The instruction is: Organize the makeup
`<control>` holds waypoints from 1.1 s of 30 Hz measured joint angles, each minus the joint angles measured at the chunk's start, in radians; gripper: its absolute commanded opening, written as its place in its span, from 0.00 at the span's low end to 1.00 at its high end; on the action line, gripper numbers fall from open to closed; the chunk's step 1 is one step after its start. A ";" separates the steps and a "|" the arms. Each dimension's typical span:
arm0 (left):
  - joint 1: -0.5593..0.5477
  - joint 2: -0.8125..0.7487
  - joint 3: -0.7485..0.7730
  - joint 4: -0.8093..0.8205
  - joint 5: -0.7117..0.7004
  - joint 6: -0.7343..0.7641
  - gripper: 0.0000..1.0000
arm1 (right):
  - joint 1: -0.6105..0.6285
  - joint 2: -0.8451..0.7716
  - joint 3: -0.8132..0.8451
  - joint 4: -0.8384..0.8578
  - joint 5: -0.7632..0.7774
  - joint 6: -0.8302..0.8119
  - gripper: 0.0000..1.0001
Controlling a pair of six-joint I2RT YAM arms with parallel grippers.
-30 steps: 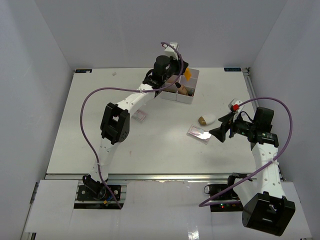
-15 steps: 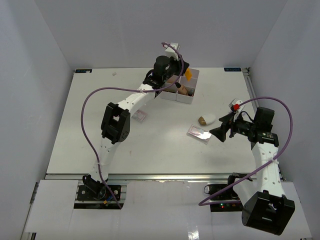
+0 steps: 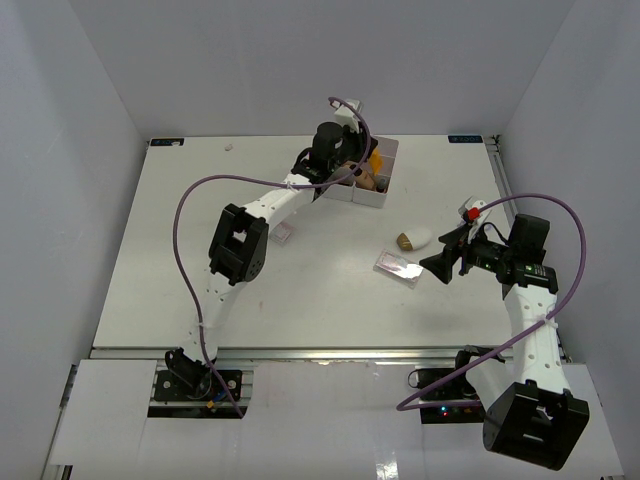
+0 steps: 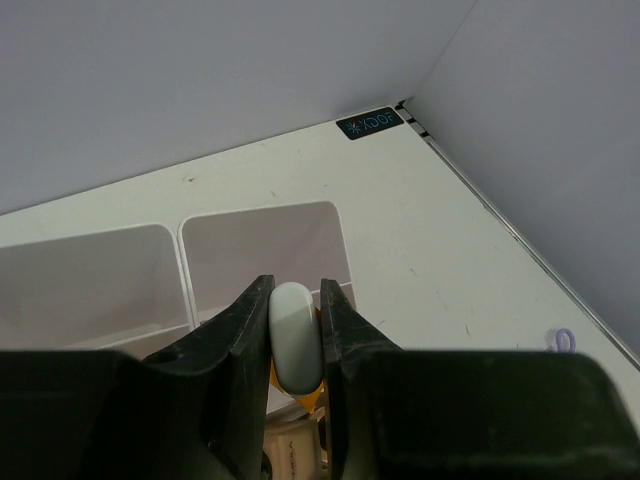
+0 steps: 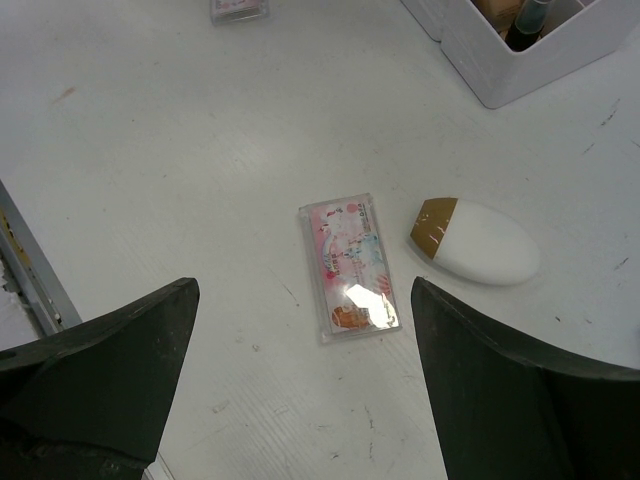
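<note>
**A:** How is the left arm posed?

**B:** It is stretched far out. From its base at the near edge it climbs to a bent elbow above the table (image 3: pixel 150 250). From there it reaches toward the far side, with the left gripper (image 3: pixel 352 172) over the white box (image 3: pixel 372 197).

**A:** Is it holding anything?

**B:** Yes. In the wrist view its fingers (image 4: pixel 245 330) stand narrow, clamped on the white end of the orange tube (image 4: pixel 296 345). The tube is upright between them, above the box's compartments, and its orange body shows below the fingers.

**A:** And the right arm?

**B:** It is folded closer in on the right side of the table, with the forearm pointing toward the far side. The right gripper (image 3: pixel 437 263) faces the middle of the table. Its fingers are spread wide with nothing gripped.

**A:** What lies in front of it?

**B:** A pink packet (image 5: pixel 348 267) lies flat on the table just ahead of the fingertips. The white-gold piece (image 5: pixel 475 240) lies on its side just beside the packet, not touching it.

**A:** Where is the rest of the makeup?

**B:** A second pink packet (image 3: pixel 284 232) lies on the table near the left forearm, well apart from the first. A dark-capped bottle (image 5: pixel 527 22) stands in the box.
</note>
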State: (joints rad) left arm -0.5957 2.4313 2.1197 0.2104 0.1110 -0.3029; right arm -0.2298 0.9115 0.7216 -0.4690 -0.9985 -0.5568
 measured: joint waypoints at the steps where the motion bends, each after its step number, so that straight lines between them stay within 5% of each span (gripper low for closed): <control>1: 0.000 0.000 0.000 0.002 -0.003 0.003 0.01 | 0.000 0.000 0.000 0.000 0.000 0.000 0.93; 23: 0.000 0.064 0.035 0.004 -0.089 0.034 0.04 | -0.009 0.000 0.000 0.000 -0.009 0.000 0.93; 27: 0.000 0.064 0.035 0.001 -0.103 0.051 0.13 | -0.013 0.000 0.000 0.000 -0.013 0.000 0.93; 33: 0.000 0.064 0.034 -0.001 -0.118 0.070 0.45 | -0.015 0.000 0.000 0.000 -0.018 0.000 0.93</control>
State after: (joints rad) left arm -0.5957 2.4958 2.1532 0.2099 -0.0072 -0.2329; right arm -0.2451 0.9115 0.7212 -0.4690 -1.0167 -0.5568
